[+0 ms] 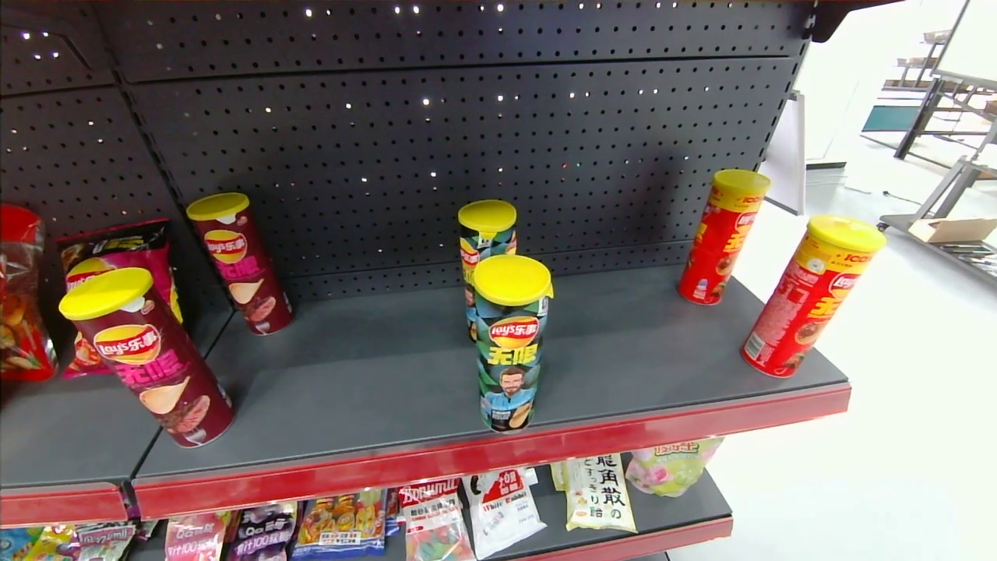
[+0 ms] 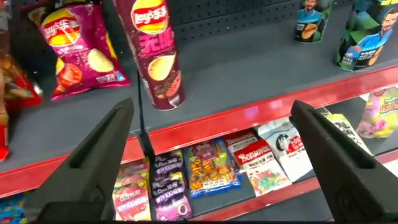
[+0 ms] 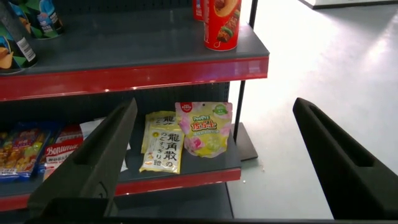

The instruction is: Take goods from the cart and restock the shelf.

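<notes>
Six chip cans (image 1: 510, 343) stand upright on the shelf (image 1: 366, 374). Facing it, the left gripper (image 2: 212, 107) and right gripper (image 3: 216, 104) are spread wide, empty.

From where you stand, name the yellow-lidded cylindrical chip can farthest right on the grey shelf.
The red can near the front right corner of the shelf. The other red can stands behind it, leftward; teal cans and maroon cans stand farther left.

left gripper (image 2: 211, 104) has its two dark fingers spread wide, nothing between them. right gripper (image 3: 216, 102) is likewise wide apart and empty. both aim forward, toward about 12 o'clock.
</notes>
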Robot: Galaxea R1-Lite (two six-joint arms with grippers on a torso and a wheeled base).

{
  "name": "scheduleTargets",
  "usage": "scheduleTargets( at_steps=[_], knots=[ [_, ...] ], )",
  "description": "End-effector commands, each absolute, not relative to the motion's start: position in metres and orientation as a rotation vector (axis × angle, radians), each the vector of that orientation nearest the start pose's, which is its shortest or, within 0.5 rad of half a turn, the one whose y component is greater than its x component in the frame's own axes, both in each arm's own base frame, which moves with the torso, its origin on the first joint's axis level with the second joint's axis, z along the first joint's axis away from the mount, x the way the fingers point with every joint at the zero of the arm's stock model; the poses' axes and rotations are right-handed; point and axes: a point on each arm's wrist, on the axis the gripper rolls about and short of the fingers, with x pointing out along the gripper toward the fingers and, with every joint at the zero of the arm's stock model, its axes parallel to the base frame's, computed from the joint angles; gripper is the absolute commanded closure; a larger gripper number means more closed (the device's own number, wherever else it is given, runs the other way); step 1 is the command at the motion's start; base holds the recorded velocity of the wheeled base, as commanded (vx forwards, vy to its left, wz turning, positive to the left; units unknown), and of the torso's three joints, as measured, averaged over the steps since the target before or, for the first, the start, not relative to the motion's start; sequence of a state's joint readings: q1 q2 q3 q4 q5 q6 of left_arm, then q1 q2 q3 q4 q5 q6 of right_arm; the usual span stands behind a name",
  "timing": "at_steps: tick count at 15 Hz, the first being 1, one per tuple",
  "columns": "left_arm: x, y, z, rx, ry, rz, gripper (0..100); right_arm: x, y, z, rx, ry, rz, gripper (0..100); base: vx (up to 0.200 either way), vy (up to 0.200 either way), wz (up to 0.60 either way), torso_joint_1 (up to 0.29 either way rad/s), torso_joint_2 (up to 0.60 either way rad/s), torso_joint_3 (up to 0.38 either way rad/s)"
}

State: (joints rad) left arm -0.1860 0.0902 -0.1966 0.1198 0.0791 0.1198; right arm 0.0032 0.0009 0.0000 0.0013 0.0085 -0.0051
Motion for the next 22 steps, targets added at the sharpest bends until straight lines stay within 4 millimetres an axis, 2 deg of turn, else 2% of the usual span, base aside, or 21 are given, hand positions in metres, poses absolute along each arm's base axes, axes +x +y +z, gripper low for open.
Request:
scheduleTargets(
  at_steps=[1,4,6,11,12,16,18,20,22],
  knots=[
    [-0.029,0.007,0.119,0.122,0.013,-0.107,0,-0.023,0.0,0.075,-0.005,0.003,0.012,0,0.0,0.0,0.6,0.002,-0.01,0.002],
    [-0.029,0.007,0.119,0.116,0.014,-0.107,0,-0.023,0.0,0.075,-0.005,0.003,0.012,0,0.0,0.0,0.6,0.006,0.01,0.002],
    [-0.029,0.007,0.118,0.114,0.019,-0.101,0,-0.023,0.0,0.075,-0.003,0.003,0.012,0,0.0,0.0,0.0,0.0,0.0,0.0],
    [-0.019,0.005,0.084,0.039,0.114,-0.121,0,-0.023,0.0,0.075,-0.002,0.003,0.012,0,0.0,0.0,0.0,0.0,0.0,0.0],
    [-0.018,0.005,0.084,0.041,0.102,-0.118,0,-0.023,0.0,0.075,0.0,0.003,0.012,0,0.0,0.0,0.0,0.0,0.0,0.0],
    [-0.013,0.004,0.085,-0.002,0.15,0.13,0,-0.023,0.0,0.075,-0.003,0.003,0.014,0,0.0,0.0,0.0,0.0,0.0,0.0],
    [-0.02,0.004,0.082,-0.015,0.054,0.094,0,-0.023,0.0,0.075,-0.002,0.003,0.014,0,0.0,0.0,0.0,0.0,0.0,0.0],
    [-0.018,0.003,0.084,-0.08,-0.01,0.061,0,-0.023,0.0,0.075,-0.008,0.003,0.015,0,0.0,0.0,0.0,0.0,0.0,0.0],
    [-0.018,0.002,0.083,-0.115,0.002,0.0,0,-0.023,0.0,0.075,-0.009,0.003,0.02,0,0.0,0.0,0.0,0.0,0.0,0.0]
  ],
)
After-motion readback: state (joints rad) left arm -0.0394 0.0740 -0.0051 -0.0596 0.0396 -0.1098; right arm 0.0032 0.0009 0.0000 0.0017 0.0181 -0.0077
